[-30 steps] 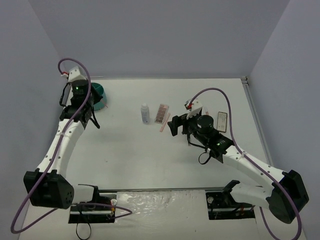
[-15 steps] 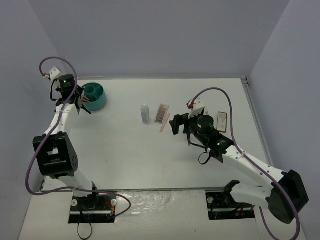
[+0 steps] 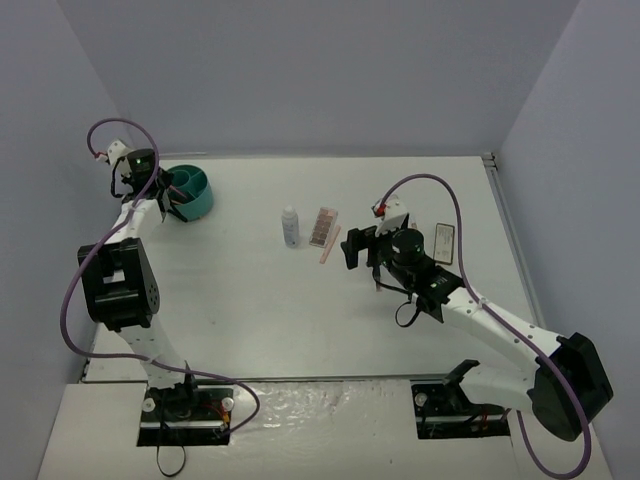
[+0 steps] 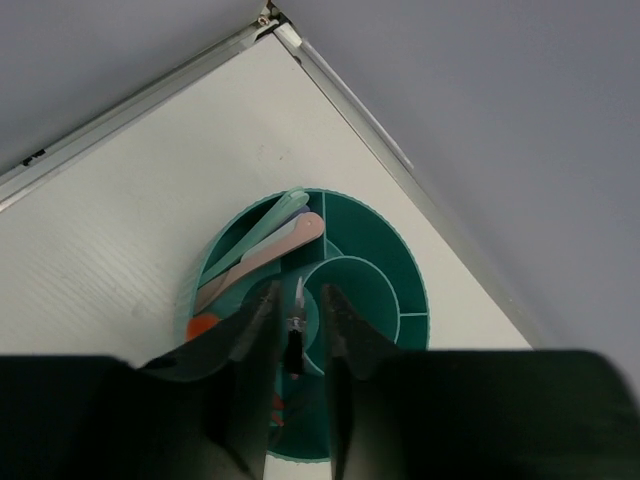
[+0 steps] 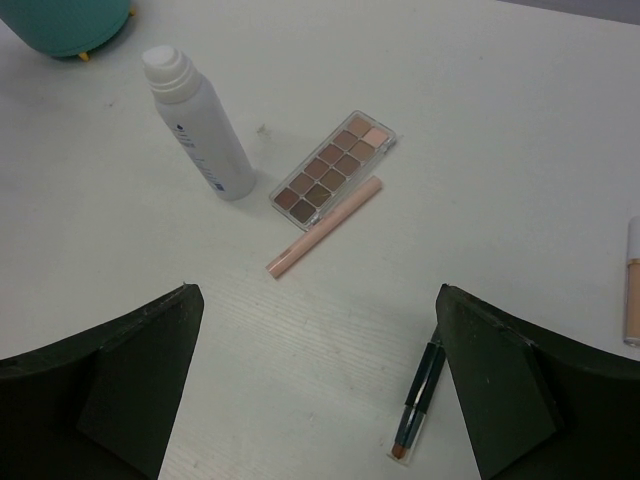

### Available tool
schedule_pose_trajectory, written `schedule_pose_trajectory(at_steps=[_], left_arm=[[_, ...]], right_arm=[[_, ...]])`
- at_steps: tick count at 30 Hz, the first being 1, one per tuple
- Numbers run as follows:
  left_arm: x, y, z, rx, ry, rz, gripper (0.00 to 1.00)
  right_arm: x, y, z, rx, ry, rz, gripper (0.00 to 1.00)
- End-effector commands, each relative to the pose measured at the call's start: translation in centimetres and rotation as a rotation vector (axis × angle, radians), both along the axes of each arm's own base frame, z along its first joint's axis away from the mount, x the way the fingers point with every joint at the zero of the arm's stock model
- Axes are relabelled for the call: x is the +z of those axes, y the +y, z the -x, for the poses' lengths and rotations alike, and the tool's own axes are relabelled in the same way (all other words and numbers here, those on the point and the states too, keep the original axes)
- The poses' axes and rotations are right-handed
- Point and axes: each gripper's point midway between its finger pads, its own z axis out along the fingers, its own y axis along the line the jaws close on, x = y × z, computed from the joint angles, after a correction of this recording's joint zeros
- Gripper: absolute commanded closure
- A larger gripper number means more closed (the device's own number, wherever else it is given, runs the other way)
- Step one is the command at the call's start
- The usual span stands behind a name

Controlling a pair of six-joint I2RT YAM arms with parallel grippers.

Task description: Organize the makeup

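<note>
My left gripper [image 4: 297,310] hangs over the round teal tub [image 4: 400,290], its jaws almost together on a thin black stick [image 4: 291,345] with a silver tip pointing down into the tub. A teal stick [image 4: 262,236] and a pink stick [image 4: 262,264] lie in the tub. My right gripper [image 5: 315,300] is open above the table with nothing in it. Beyond it are a white bottle [image 5: 200,130], a brown palette [image 5: 333,165] and a pink stick [image 5: 325,227]. A black stick [image 5: 418,400] lies by its right finger. In the top view the left gripper [image 3: 168,203] is at the tub [image 3: 198,185].
A dark-framed compact [image 3: 445,243] lies right of the right arm. A pale tube [image 5: 634,280] shows at the right wrist view's right edge. The tub sits in the table's far left corner, close to the walls. Something orange [image 4: 203,325] lies in the tub.
The left arm has folded back toward the far left corner, and its wrist has settled over the tub. The right arm has hardly moved.
</note>
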Motion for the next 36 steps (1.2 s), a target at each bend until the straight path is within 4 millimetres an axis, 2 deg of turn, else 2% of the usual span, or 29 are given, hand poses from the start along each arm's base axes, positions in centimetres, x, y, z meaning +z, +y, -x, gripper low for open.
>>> schedule_pose_trajectory(at_steps=[1, 5, 9, 11, 14, 16, 18, 23, 24, 27, 29, 32, 33, 36], left_arm=[[6.0, 0.8, -0.9, 0.027, -0.169, -0.01, 0.73], [5.8, 0.8, -0.3, 0.04, -0.152, -0.011, 0.51], [5.9, 1.0, 0.1, 0.046, -0.139, -0.015, 0.41], [6.1, 1.0, 0.5, 0.048, -0.13, -0.017, 0.37], [7.6, 0.8, 1.6, 0.044, -0.132, -0.028, 0.29], [9.4, 0.5, 2.6, 0.036, -0.147, -0.038, 0.25], [11.5, -0.2, 3.8, 0.001, -0.151, -0.064, 0.16], [15.7, -4.4, 7.5, -0.185, -0.121, -0.114, 0.06], [16.1, -5.4, 8.3, -0.224, -0.11, -0.128, 0.05], [16.6, -8.2, 10.8, -0.338, -0.059, -0.181, 0.04], [16.3, -10.4, 13.1, -0.422, -0.011, -0.185, 0.04], [15.3, -14.2, 16.6, -0.591, 0.032, -0.168, 0.04], [14.4, -16.0, 17.8, -0.665, 0.055, -0.158, 0.04], [11.6, -18.1, 20.6, -0.782, 0.125, -0.163, 0.03]], right_arm=[[2.4, -0.1, -1.1, -0.029, -0.071, -0.039, 0.0], [2.4, -0.1, -1.1, -0.026, -0.071, -0.041, 0.0], [2.8, -0.4, -1.0, -0.039, -0.075, -0.047, 0.0], [3.1, -1.2, -1.4, -0.088, -0.074, -0.048, 0.0], [3.0, -3.3, -1.9, -0.201, -0.045, -0.036, 0.0], [2.0, -5.1, -2.1, -0.28, 0.002, -0.013, 0.0], [0.8, -7.8, -2.2, -0.386, 0.074, -0.007, 0.0], [-3.2, -15.0, -1.7, -0.617, 0.276, -0.054, 0.0], [-3.9, -15.6, -1.5, -0.634, 0.303, -0.051, 0.0], [-6.5, -19.0, -0.3, -0.741, 0.405, -0.015, 0.0], [-7.7, -20.8, -0.2, -0.796, 0.449, -0.031, 0.0], [-9.5, -22.2, 0.0, -0.833, 0.517, -0.052, 0.0], [-9.9, -22.4, 0.0, -0.838, 0.534, -0.05, 0.0], [-11.2, -22.9, -0.2, -0.852, 0.579, -0.034, 0.0]])
